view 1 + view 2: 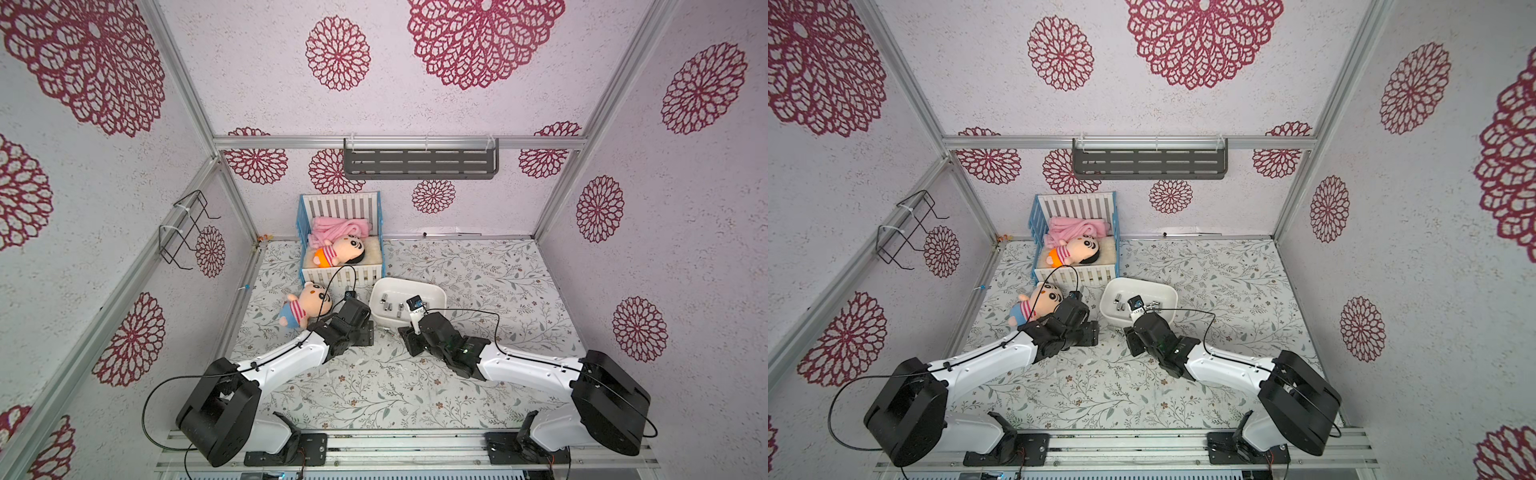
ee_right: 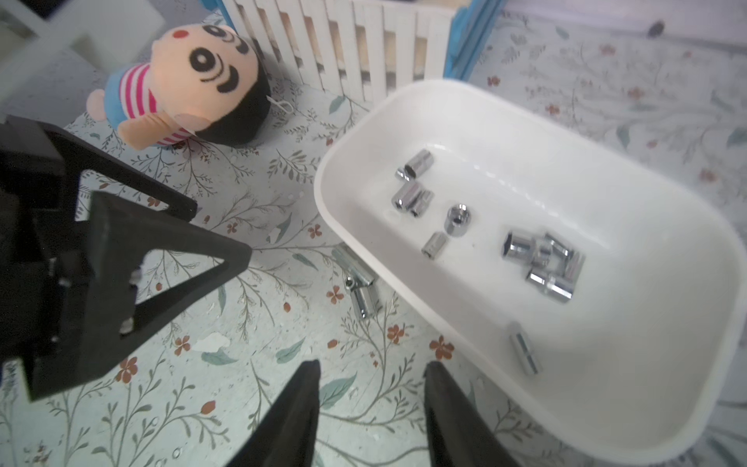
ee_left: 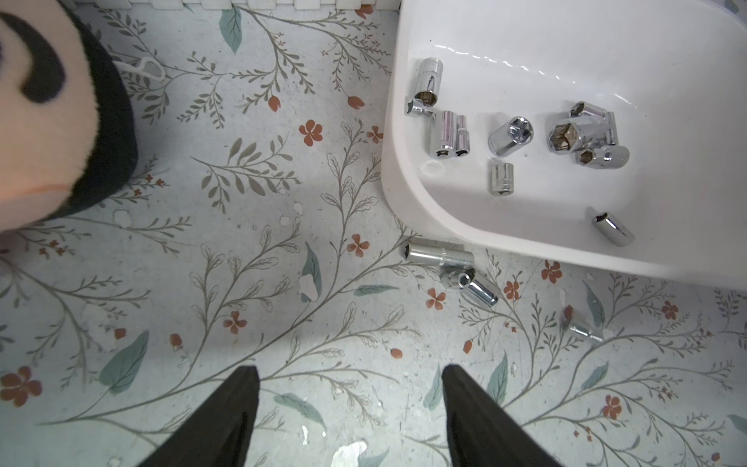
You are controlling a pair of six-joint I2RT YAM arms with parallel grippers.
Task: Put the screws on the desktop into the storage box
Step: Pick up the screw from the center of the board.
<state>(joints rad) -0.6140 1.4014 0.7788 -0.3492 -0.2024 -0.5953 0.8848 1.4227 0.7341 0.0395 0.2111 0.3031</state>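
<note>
**Three screws left outside the box, both grippers empty**

Left of the storage box (image 3: 398, 121) lies a plush doll (image 3: 44, 121), well apart from the work. Closer to the box, the left gripper (image 3: 348, 368) hangs over the desktop (image 3: 242, 242), jaws spread with nothing between them. Most of the screws (image 3: 511, 135) already lie scattered on the floor of the box. Three are not yet in. A loose pair (image 3: 444, 258) sits touching, just beside the box's near wall, and a third screw (image 3: 586, 331) lies near that same wall, farther right. The right gripper (image 2: 372, 363) hovers at the box's near wall, jaws apart and empty.

The step in hand looks like the gap between one drop and the next pick. The next move calls for lowering a gripper astride one loose screw. The third screw seems the easier target, since the pair is crowded against the wall. These small round pieces would likely roll if nudged.
</note>
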